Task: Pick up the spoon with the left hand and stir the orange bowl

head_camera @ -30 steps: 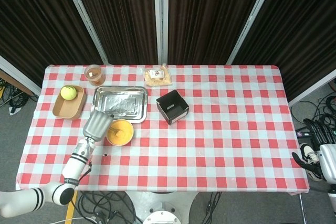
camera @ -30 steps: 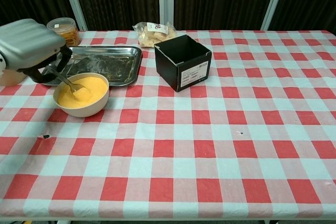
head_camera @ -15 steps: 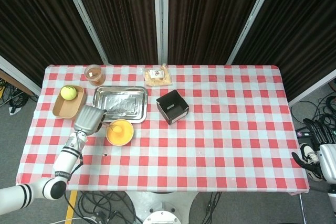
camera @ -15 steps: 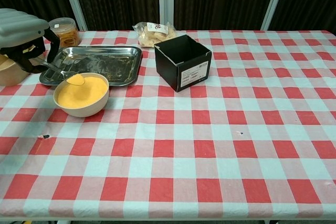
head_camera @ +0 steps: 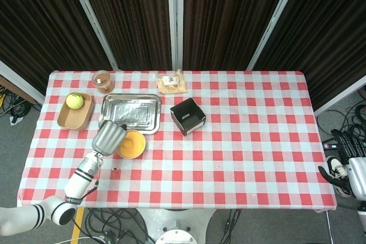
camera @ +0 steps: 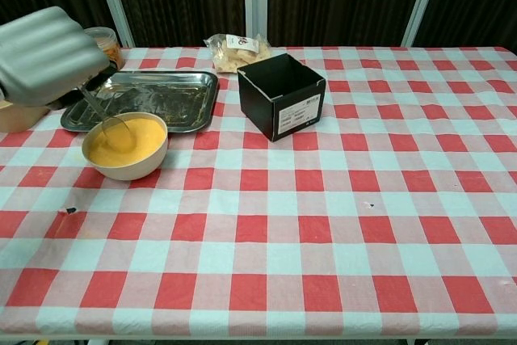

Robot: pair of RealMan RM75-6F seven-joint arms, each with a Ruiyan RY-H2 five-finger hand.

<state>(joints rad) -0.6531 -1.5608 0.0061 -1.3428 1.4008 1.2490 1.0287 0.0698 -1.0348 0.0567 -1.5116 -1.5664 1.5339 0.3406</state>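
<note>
Checked table (head_camera: 240, 152), one spoon (camera: 103, 115), one orange bowl (camera: 125, 145)

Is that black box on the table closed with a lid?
No, the black box is open at the top, and the chest view shows its dark inside.

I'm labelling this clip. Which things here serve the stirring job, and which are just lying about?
In use: left hand, spoon, orange bowl.

Lying about: metal tray, black box, snack bag, jar, wooden tray with tennis ball.
</note>
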